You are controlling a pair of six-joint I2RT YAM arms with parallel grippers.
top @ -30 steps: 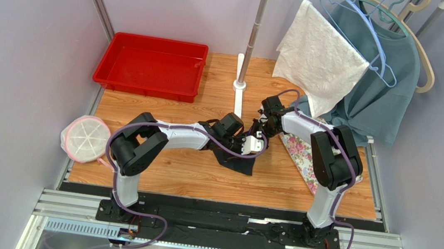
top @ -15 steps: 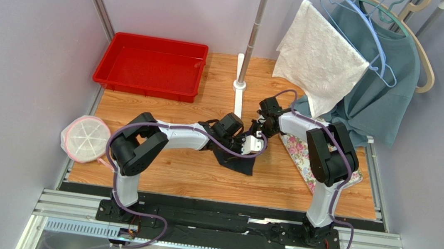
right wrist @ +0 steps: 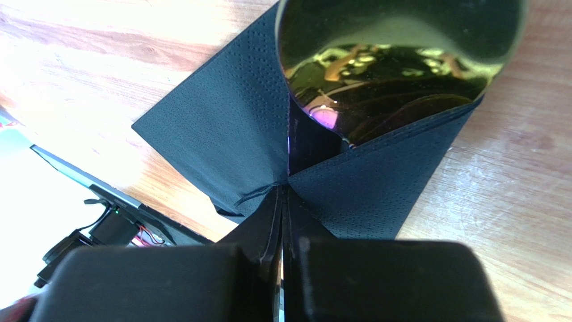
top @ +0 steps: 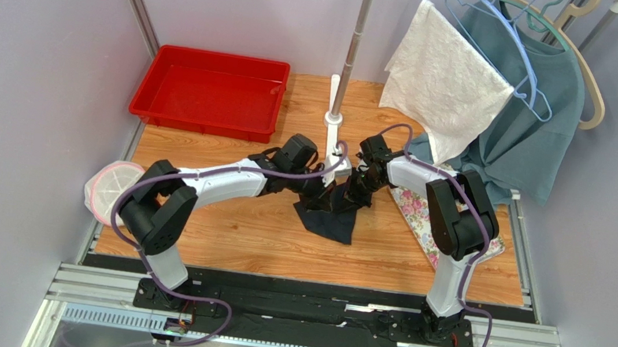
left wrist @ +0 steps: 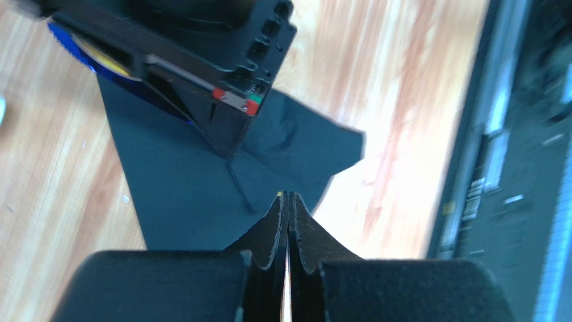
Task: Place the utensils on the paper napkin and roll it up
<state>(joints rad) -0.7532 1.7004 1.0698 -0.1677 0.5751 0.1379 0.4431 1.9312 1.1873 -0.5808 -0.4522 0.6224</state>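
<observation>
Right gripper (right wrist: 282, 194) jaws pinch black paper napkin (right wrist: 235, 134), folded around 1 gold spoon (right wrist: 396, 60) on bench (right wrist: 101, 54). Left gripper (left wrist: 287, 201) jaws pressed together, empty, over napkin edge.

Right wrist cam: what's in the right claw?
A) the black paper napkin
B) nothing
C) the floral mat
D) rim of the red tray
A: the right claw is shut on the paper napkin, whose folds meet at its tips and wrap around a utensil's gold end.
</observation>
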